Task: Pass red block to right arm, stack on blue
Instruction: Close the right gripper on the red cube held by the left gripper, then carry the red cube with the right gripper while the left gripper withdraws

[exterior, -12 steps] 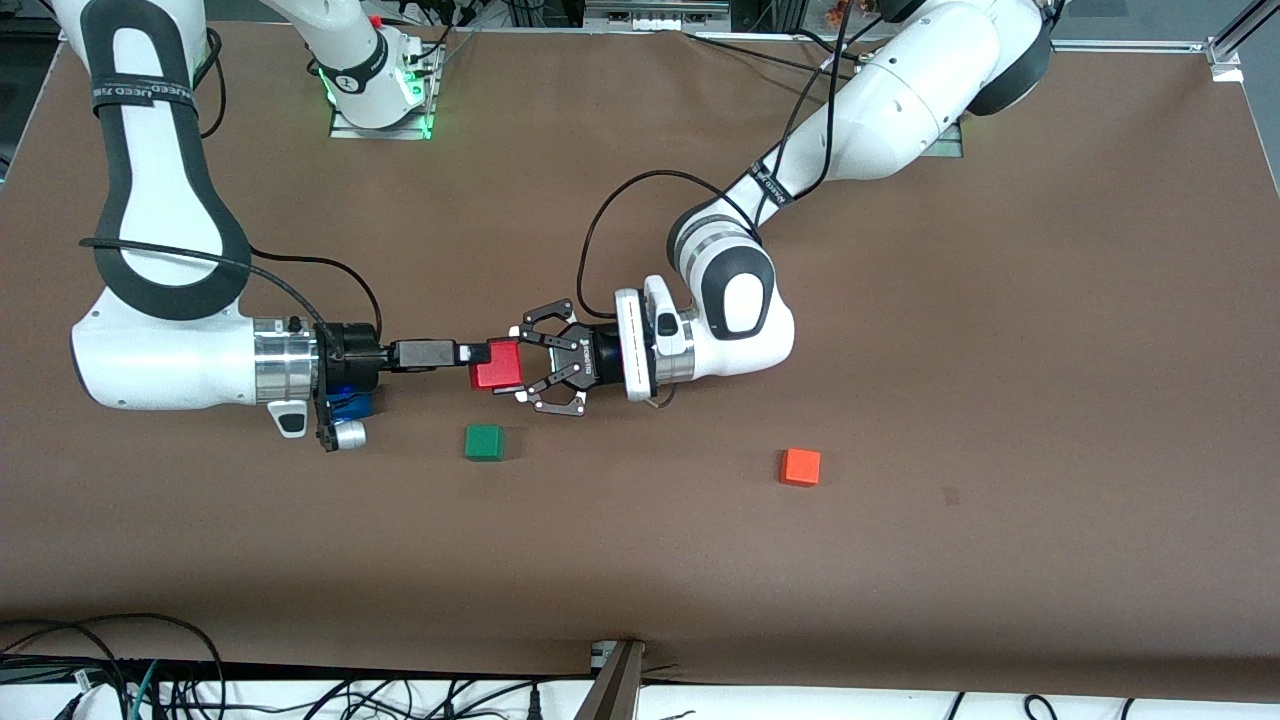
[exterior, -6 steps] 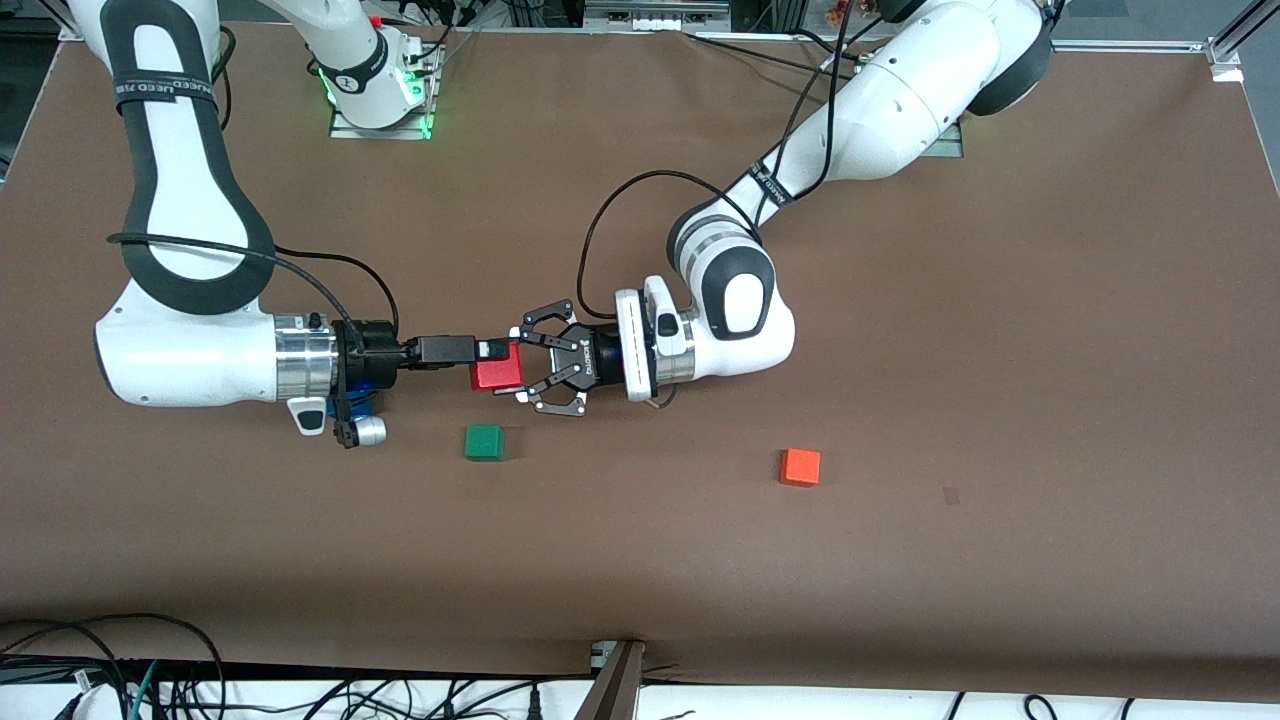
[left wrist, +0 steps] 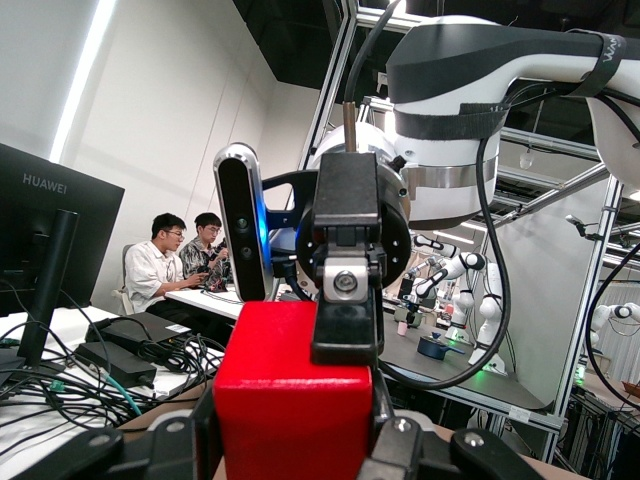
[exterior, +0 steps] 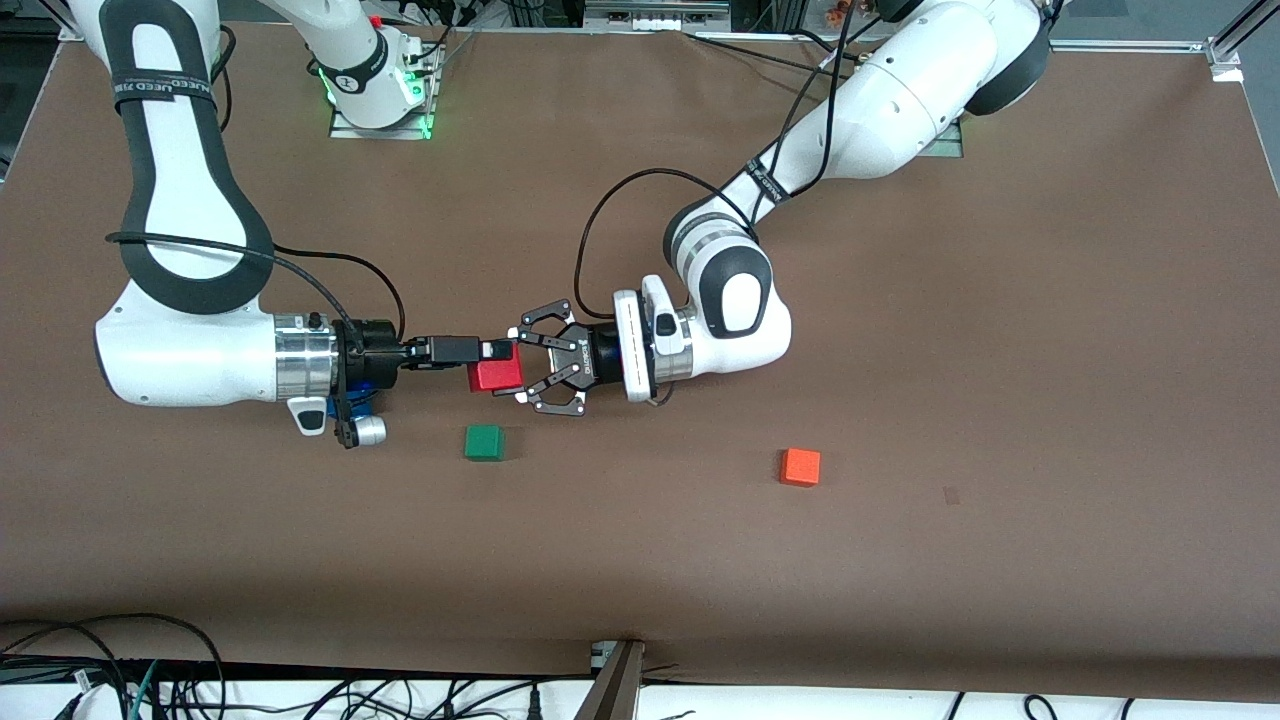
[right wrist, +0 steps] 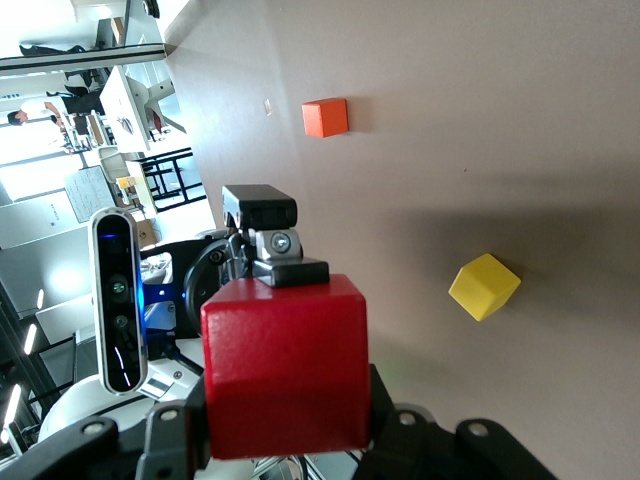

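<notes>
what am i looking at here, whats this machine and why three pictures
Two white robot arms share a brown table. The wide picture looks down from across the table; the other two come from cameras on each arm's wrist. Over the middle of the table, the left gripper, a black claw, and the slim right gripper both clamp one red block, handing it over. A green block and an orange block lie on the table, and a blue bracket peeks out beneath the right arm's wrist.
</notes>
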Motion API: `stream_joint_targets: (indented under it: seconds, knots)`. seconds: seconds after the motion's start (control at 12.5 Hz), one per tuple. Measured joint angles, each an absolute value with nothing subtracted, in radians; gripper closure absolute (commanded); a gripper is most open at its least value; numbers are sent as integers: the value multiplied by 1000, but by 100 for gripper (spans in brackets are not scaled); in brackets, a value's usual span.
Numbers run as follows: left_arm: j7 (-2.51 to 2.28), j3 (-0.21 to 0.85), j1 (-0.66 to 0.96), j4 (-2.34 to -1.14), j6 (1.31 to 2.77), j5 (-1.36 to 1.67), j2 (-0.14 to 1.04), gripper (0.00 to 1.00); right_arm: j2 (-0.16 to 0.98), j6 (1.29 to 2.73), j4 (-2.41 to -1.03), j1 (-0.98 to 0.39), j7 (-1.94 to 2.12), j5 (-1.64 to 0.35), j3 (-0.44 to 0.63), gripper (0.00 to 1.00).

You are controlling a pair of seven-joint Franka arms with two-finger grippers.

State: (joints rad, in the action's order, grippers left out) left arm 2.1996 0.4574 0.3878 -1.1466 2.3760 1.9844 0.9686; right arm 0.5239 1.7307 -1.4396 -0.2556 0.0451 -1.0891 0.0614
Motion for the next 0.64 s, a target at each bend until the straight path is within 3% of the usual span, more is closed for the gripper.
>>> stream_joint_targets:
  seconds: [0.16, 0.24, 0.32, 0.64]
  knots:
    - [2200, 457, 388, -1147, 2376, 1984, 969, 100, 524, 1731, -1440, -256, 45, -1089, 61, 100]
    - [2199, 457, 388, -1147, 2376, 1985, 969, 60, 524, 1731, -1440, -256, 45, -1089, 61, 100]
    - [2199, 457, 388, -1147, 2376, 1985, 969, 1, 524, 1731, -1440, -256, 45, -1089, 61, 100]
    - [2202, 452, 373, -1144, 2375, 1986, 968, 0, 531, 1738, -1440, -254, 43, -1089, 64, 100]
